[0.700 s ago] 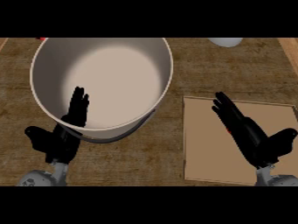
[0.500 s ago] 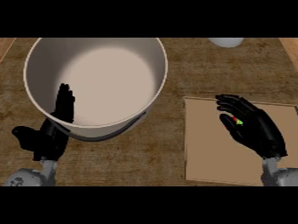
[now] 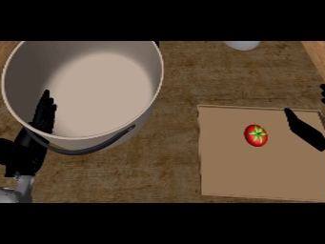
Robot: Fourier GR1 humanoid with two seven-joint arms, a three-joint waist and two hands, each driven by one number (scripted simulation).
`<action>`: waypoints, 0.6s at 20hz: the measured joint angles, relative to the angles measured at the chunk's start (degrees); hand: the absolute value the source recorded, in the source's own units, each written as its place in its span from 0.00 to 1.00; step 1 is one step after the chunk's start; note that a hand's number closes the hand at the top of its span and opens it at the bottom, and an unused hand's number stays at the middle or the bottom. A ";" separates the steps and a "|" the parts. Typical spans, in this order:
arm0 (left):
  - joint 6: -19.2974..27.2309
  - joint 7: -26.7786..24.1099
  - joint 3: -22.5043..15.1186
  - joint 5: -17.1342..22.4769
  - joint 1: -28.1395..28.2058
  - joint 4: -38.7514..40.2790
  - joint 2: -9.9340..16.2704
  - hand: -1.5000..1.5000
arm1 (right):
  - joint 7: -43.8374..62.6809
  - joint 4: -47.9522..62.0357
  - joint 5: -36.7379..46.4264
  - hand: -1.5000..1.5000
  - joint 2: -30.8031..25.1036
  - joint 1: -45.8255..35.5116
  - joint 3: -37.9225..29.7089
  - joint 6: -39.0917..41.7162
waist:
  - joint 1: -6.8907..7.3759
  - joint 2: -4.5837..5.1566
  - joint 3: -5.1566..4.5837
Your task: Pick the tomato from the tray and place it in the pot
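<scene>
Black, my right hand [image 3: 312, 132] sits open at the view's right edge, fingers apart, just right of the red tomato [image 3: 256, 135] lying on the tan tray [image 3: 228, 176]. My left hand [image 3: 25, 145] rests open against the cream pot [image 3: 84, 90].

Tomato [image 3: 256, 135] on tray [image 3: 263, 181], pot [image 3: 80, 90] left, hands open

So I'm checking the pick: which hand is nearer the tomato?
Right. The right hand is open just right of the tomato, above the tray. The left hand rests by the pot.
</scene>
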 measured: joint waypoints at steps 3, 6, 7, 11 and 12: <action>-0.46 0.46 0.16 -0.42 -0.24 -0.03 1.51 0.50 | 1.09 0.12 7.42 0.00 1.15 0.99 1.38 -6.64 | 0.31 -0.11 0.10; -1.08 1.26 0.61 -0.32 -0.81 -0.14 2.96 0.50 | 5.17 0.73 14.01 0.00 1.98 1.94 3.77 -9.41 | 0.67 -0.14 0.05; -1.15 1.30 0.72 -0.29 -0.79 -0.20 3.24 0.50 | 7.03 1.10 16.02 0.00 1.89 2.42 4.43 -9.48 | 0.76 -0.14 0.02; -1.52 1.22 0.81 -0.39 -0.76 -0.37 4.11 0.50 | 15.93 2.14 22.69 0.00 0.77 3.92 6.31 -6.91 | 0.65 -0.10 -0.15; -1.56 1.29 0.72 -0.47 -0.82 -0.44 4.26 0.50 | 18.27 2.28 24.05 0.00 0.31 3.92 6.68 -5.62 | 0.70 -0.07 -0.17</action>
